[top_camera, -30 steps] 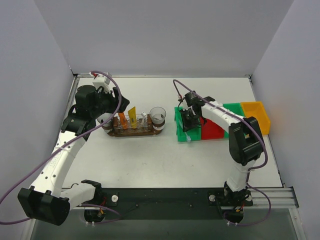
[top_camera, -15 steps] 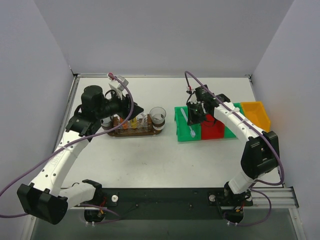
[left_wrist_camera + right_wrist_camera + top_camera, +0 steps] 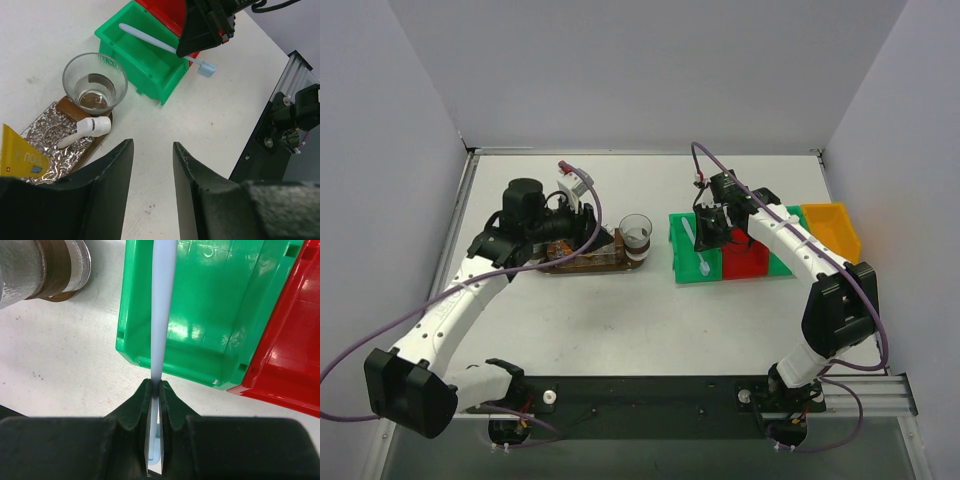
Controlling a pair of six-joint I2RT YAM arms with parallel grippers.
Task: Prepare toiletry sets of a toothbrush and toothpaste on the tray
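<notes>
The dark brown tray [image 3: 578, 267] lies left of centre, mostly under my left arm. In the left wrist view its end [image 3: 67, 104] carries a clear cup [image 3: 95, 82], a white toothbrush [image 3: 85, 131] and an orange-yellow toothpaste tube [image 3: 20, 156] on crinkled foil. My left gripper [image 3: 152, 145] is open and empty, above the tray's right part. My right gripper [image 3: 155, 387] is shut on a pale toothbrush [image 3: 162, 305], held above the green bin [image 3: 215, 300]. That toothbrush also shows in the top view [image 3: 700, 255].
A red bin [image 3: 745, 258] sits right of the green bin [image 3: 676, 240], with another green bin [image 3: 782, 215] and a yellow bin [image 3: 830, 225] further right. The clear cup [image 3: 636, 232] stands at the tray's right end. Grey walls enclose the table.
My left arm has moved a little right over the tray, its gripper now above the tray's right part. My right gripper rose out of the green bin with the toothbrush, then held still.
</notes>
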